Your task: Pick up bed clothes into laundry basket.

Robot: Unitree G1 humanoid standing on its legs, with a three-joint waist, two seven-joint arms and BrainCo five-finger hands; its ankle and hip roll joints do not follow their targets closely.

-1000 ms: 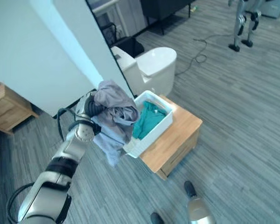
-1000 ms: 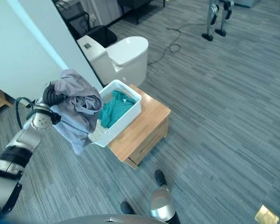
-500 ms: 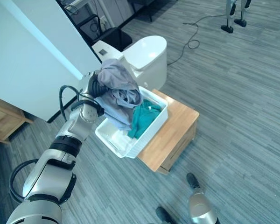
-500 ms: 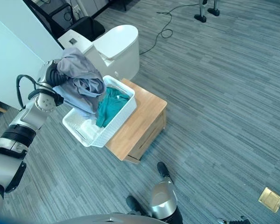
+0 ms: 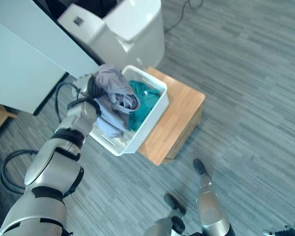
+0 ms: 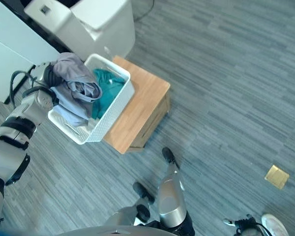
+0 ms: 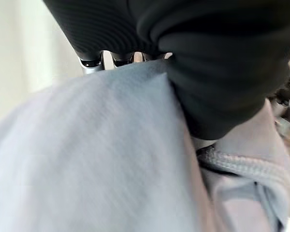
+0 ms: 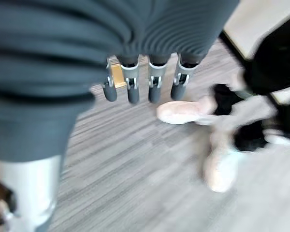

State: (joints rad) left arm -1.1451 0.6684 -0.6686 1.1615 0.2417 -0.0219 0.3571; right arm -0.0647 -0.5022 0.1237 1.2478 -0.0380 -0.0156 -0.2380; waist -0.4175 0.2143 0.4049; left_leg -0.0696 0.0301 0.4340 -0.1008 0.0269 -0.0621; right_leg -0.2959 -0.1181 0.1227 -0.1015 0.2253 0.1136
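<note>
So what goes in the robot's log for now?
left hand: shut on grey cloth | over basket, teal cloth inside | right hand: open, idle

Low wooden side table on grey plank floor, white toilet just behind it beside a pale wall panel. Small brass floor plate well apart. A person's pale shoes nearby.

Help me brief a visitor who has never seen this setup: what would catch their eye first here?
Probably the bundle of grey clothes gripped in the robot's left hand, over the near end of the white laundry basket, which already holds a teal garment. The basket sits on a low wooden stand, with a white toilet just behind it. The right hand hangs open over the floor.
</note>
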